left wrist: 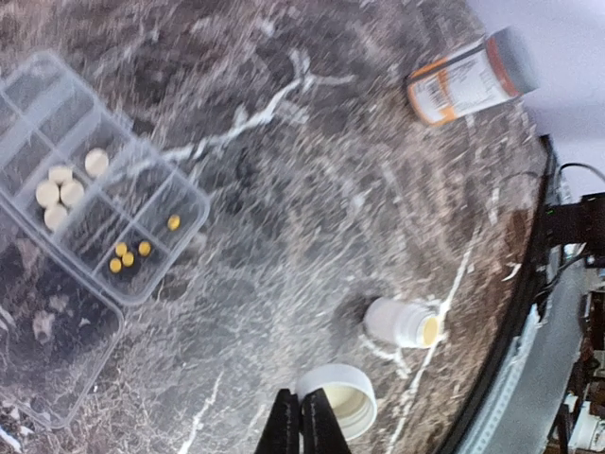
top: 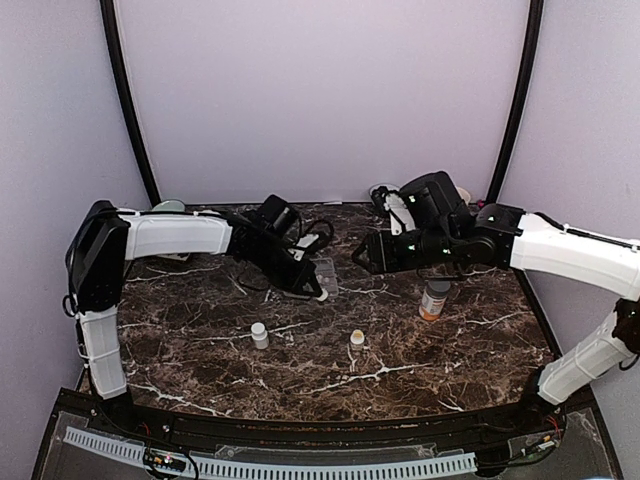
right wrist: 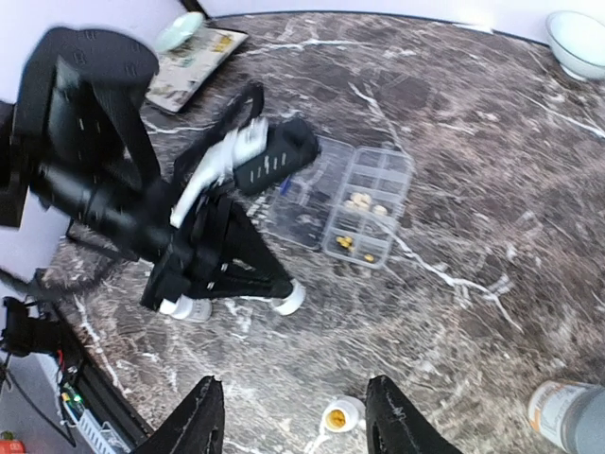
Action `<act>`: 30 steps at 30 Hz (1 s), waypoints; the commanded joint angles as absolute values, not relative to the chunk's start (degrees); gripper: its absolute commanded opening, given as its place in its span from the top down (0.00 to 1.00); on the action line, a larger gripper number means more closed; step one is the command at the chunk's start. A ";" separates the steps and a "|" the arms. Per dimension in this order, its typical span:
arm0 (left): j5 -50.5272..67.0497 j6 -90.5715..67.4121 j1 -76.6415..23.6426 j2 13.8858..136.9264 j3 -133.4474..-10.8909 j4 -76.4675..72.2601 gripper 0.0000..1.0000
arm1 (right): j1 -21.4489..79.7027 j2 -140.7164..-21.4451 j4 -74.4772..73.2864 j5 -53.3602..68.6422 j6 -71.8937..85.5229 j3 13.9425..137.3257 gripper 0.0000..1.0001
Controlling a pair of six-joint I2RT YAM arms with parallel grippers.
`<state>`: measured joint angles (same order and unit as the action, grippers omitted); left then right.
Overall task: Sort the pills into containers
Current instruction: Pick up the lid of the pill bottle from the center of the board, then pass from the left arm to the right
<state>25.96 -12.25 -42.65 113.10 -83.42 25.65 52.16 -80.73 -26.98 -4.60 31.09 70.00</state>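
The clear pill box (left wrist: 166, 187) lies open on the marble; one compartment holds several cream-white pills (left wrist: 62, 190), another several small yellow pills (left wrist: 127, 254). The box also shows in the top view (top: 326, 271) and the right wrist view (right wrist: 395, 168), with the cream pills (right wrist: 365, 201) inside. My left gripper (left wrist: 301, 421) is shut on the rim of a white bottle cap (left wrist: 344, 395), low over the table, in front of the box; it also shows in the top view (top: 316, 292). My right gripper (right wrist: 298, 421) is open and empty, held above an open small white bottle (right wrist: 338, 414).
The open small white bottle (left wrist: 401, 322) stands near the cap. A second small white bottle (top: 259, 334) stands front left. An orange bottle with a grey cap (top: 434, 299) stands at the right. A bowl (right wrist: 577, 38) and a flat tray (right wrist: 194, 61) sit at the back.
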 commanded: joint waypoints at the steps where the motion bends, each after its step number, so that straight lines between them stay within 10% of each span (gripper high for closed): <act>1: 35.30 -18.29 -41.29 105.87 -82.47 15.63 1.00 | 51.24 -77.56 -16.35 3.46 29.71 65.59 0.47; 30: 56.94 -56.31 -37.97 102.47 -69.01 -42.15 1.00 | 43.10 -76.86 23.58 24.17 52.81 48.45 0.44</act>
